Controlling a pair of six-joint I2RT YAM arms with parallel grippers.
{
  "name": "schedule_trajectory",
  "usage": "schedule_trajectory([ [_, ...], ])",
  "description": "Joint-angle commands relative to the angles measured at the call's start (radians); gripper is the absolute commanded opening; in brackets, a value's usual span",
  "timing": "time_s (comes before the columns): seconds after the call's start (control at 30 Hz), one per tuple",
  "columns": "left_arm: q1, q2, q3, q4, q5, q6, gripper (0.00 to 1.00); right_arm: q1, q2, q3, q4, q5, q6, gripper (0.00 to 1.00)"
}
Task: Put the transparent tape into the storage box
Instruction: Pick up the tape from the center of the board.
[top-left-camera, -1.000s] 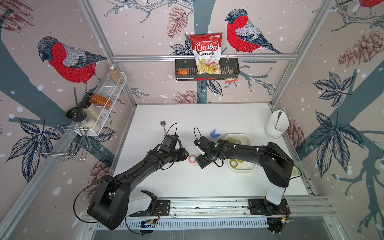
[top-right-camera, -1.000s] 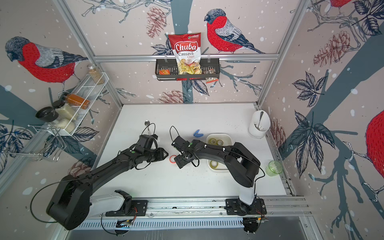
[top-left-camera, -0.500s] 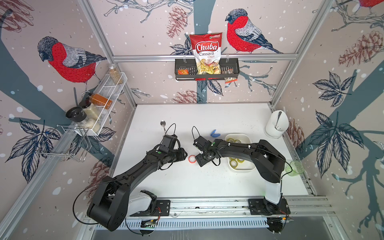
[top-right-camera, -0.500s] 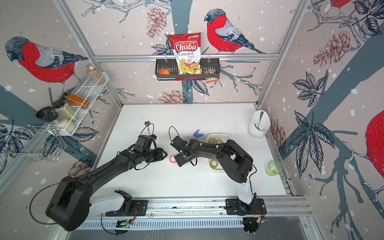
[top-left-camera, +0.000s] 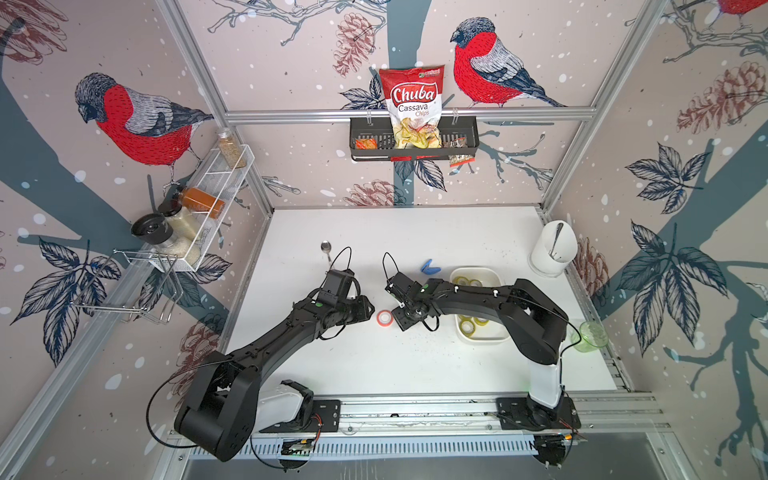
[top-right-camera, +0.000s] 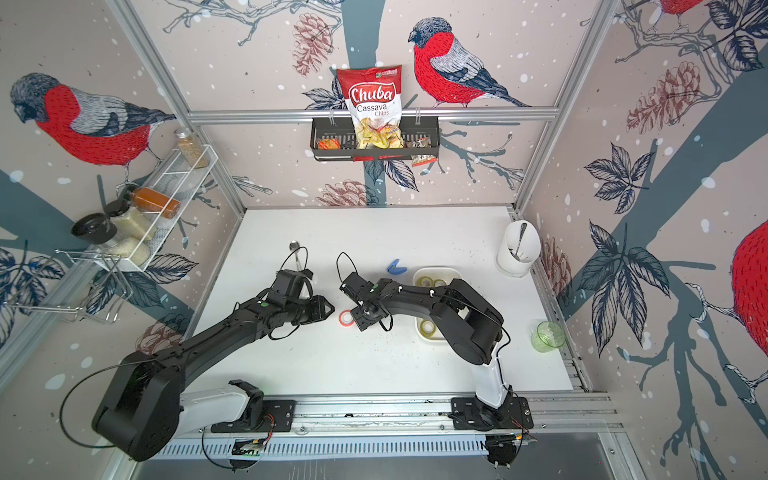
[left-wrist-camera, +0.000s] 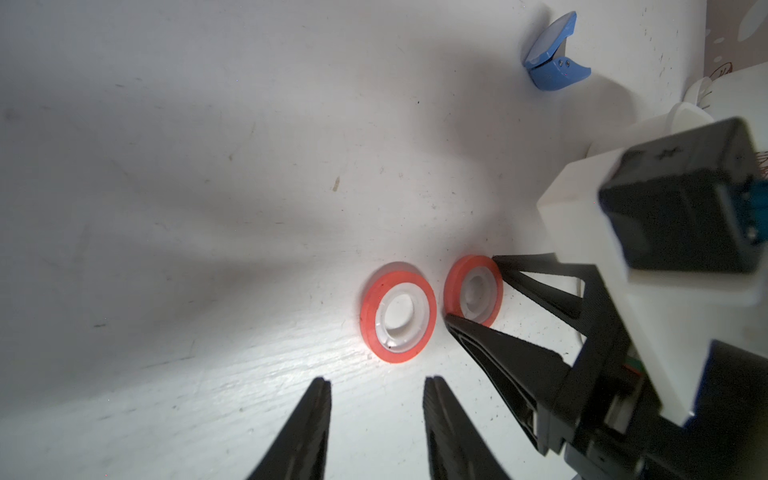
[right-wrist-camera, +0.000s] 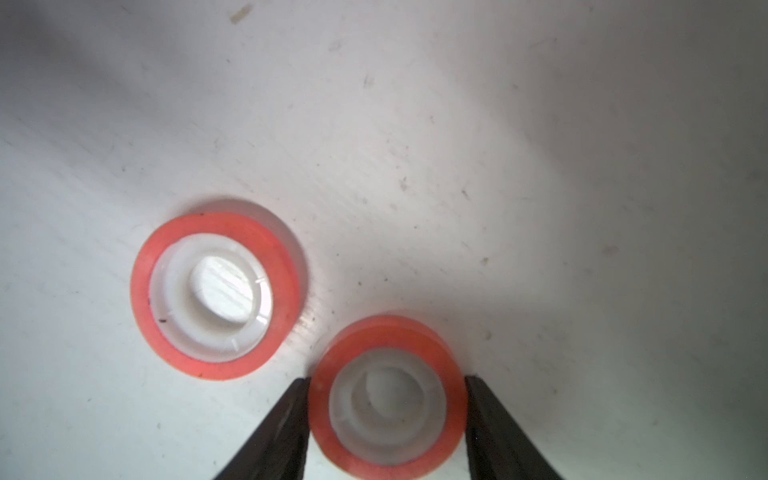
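**Tape pick in progress:** The right hand (right-wrist-camera: 387, 377) clamps a red-edged roll of transparent tape (right-wrist-camera: 386, 332) by its round sides. Its fingertips press against opposite edges, out on the open desk (top-left-camera: 415, 365), apart from the storage box (top-left-camera: 484, 338) and off the box's long side. Whether the roll has left the surface cannot be told. A second tape roll (right-wrist-camera: 220, 332) lies flat just beside the held one, a little farther from the box and not touching it. The left hand (left-wrist-camera: 377, 379) hovers beyond that second roll, on its far side from the box, released and empty with its jaws part-way apart.

The hold looks thin. Only the very tips bear on a smooth curved rim, so the roll may squirt free or twist on the way up and run off across the desk. Any sideways drift at lift-off may clip the neighbouring roll.

The right arm stretches across the storage box, so the carry means folding back over it, and a low pass risks catching the thick rim. Yellow-tinted rolls (top-left-camera: 468, 328) already lie in the box, so a dropped roll could land on edge or bounce out. The two hands sit close together, and a careless move by either invites a knock.
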Motion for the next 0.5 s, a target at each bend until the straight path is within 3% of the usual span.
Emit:
schedule_trajectory([
  [0.0,0.003,0.004,0.003,0.008,0.013,0.012,0.42,-0.004,-0.030,0.004,-0.018,0.013,0.015,0.56],
  [0.47,-0.015,-0.068,0.039,0.070,0.093,0.048,0.43,-0.092,-0.202,-0.008,-0.052,-0.053,0.079,0.55],
])
